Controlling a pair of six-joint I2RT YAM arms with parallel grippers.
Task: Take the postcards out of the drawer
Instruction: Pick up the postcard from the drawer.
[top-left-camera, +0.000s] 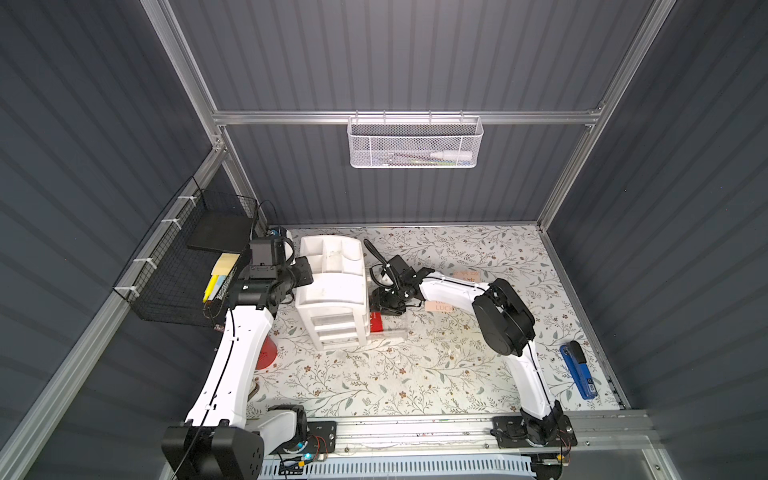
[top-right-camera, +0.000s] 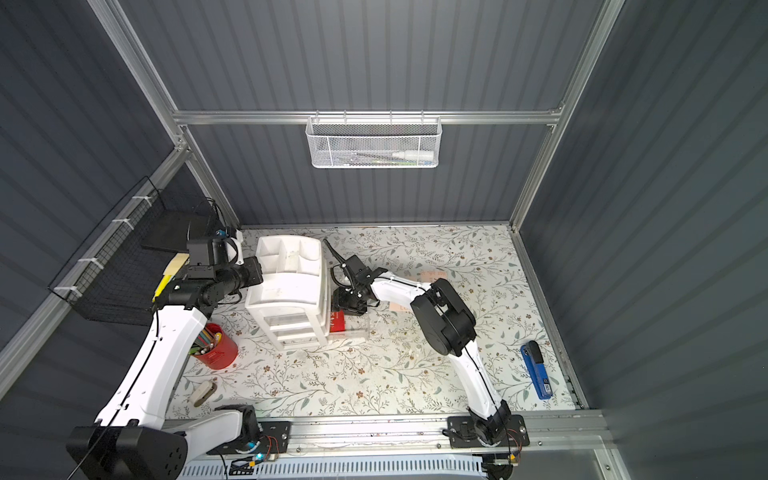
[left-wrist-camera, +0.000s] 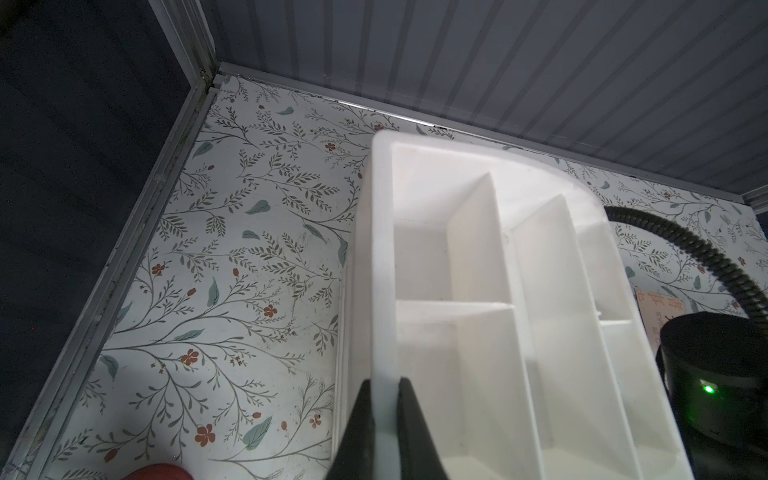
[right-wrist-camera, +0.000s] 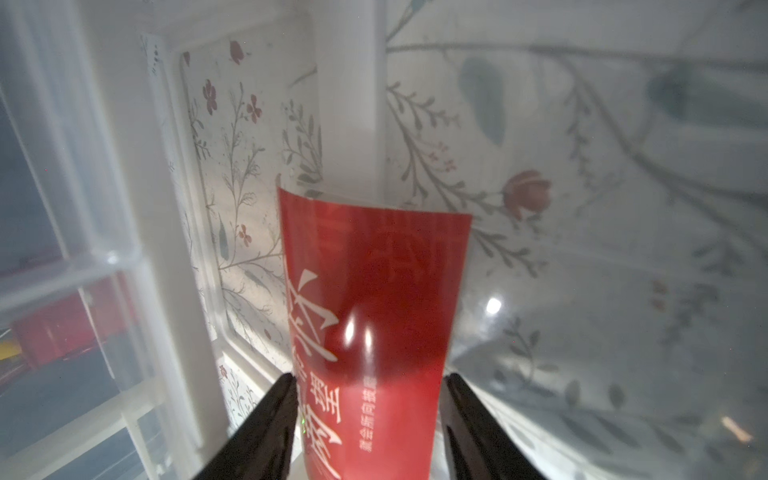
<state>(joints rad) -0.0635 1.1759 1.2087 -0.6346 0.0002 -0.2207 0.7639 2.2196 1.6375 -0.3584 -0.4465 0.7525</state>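
**Progress judged at about two thirds, last piece in hand**

Two peach postcards (top-left-camera: 467, 275) (top-left-camera: 436, 306) are lying on the floral table (top-left-camera: 415, 374), outside the drawer (top-left-camera: 395, 331), one of them partly hidden under the right forearm. Those two are counting as done.

The red postcard (right-wrist-camera: 374, 291) is sitting between the fingers of the right gripper (right-wrist-camera: 369, 378). The claw is pinching it across its width at a middling spread, and the card is bowing upward between the pads. In both top views the red card (top-right-camera: 336, 322) is lying at the inner end of the clear pulled-out drawer, just beside the white drawer unit (top-left-camera: 332, 286), so it is not yet out. Whether its lower edge is touching the drawer floor, I cannot tell.

The left gripper (left-wrist-camera: 384, 386) is clamping narrowly on the rim of the unit's top tray and appears to be steadying it.

What is left, by my reckoning, is lifting the red card over the drawer wall and laying it on the table.

The clear drawer walls and the unit's side are crowding the card, and a bowed card could spring loose. The blue stapler (top-left-camera: 577, 370) is lying well apart. The red pencil cup (top-right-camera: 216, 349) is standing on the unit's other side, and the yellow sticky notes (top-left-camera: 224, 264) are resting in the black wire basket (top-left-camera: 174, 291), out of the way.
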